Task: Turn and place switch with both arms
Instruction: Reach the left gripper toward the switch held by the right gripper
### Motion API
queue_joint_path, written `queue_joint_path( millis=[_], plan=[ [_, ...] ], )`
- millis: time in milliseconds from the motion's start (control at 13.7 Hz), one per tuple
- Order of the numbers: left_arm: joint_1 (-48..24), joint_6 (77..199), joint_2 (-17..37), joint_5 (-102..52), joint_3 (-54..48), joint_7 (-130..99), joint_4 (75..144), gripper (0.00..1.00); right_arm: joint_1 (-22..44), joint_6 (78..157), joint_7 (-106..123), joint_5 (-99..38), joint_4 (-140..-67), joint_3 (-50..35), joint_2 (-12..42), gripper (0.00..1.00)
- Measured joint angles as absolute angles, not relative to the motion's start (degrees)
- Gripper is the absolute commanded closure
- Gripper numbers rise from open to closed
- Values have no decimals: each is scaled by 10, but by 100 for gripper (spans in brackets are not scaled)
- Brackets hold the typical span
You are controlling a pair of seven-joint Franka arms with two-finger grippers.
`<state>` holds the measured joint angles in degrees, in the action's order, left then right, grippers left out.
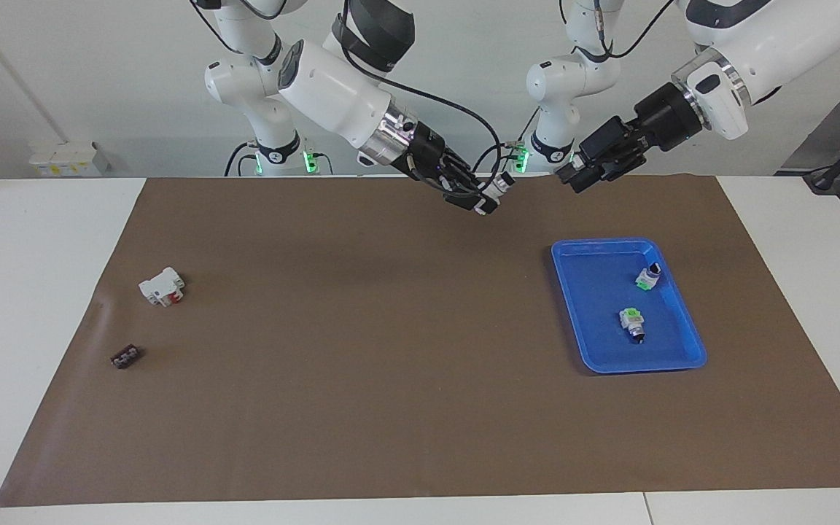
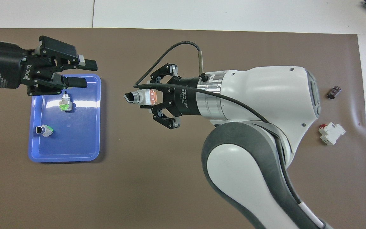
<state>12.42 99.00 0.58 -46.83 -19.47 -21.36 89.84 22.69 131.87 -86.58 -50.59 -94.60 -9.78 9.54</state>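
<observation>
Holding the switch (image 2: 141, 96) up over the mat in my right gripper (image 2: 151, 97), clamped tight; my left gripper (image 2: 83, 73), part-open and empty, needs lining up to take its dark end.

Right pincer (image 2: 146, 97) clamped, left pincer (image 2: 83, 73) parted

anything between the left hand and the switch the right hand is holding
Nothing. In the overhead view only bare brown mat shows between the open left hand and the switch shut in the right hand; the blue tray lies under the left hand.
</observation>
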Motion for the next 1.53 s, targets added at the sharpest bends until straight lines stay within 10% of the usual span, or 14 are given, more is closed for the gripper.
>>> queue_joint_path(
  millis=[1532],
  plan=[
    [92, 1010, -37, -478, -200, -492, 979, 67, 229, 1319, -866, -506, -948, -98, 95, 100]
  ],
)
